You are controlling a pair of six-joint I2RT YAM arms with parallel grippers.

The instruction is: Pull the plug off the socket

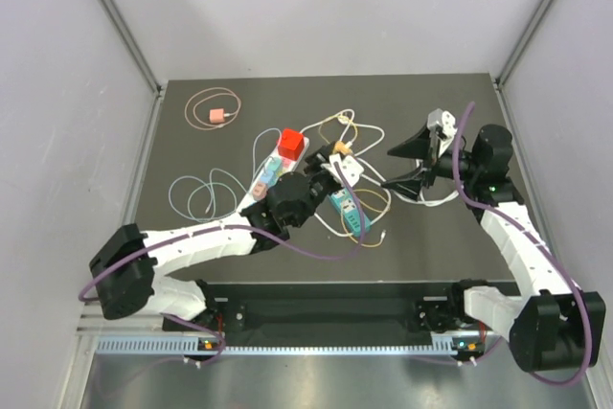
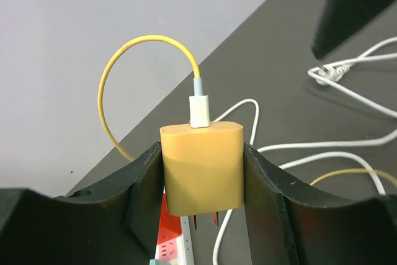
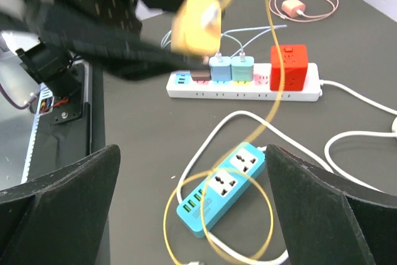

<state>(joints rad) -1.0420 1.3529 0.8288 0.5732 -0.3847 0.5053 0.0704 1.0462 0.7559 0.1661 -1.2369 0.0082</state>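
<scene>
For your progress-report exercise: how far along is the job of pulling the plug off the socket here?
Done: the yellow plug is out, its prongs bare above the white power strip. In hand: the left end effector clamps the plug's sides, its cable attached. Left: at most setting it down. The right end effector is open and empty.

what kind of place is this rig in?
Likely a lab test cell, not a home: plain white walls boxing in a dark table, two robot arms bolted at its near edge, a white power strip loaded with chargers.
</scene>
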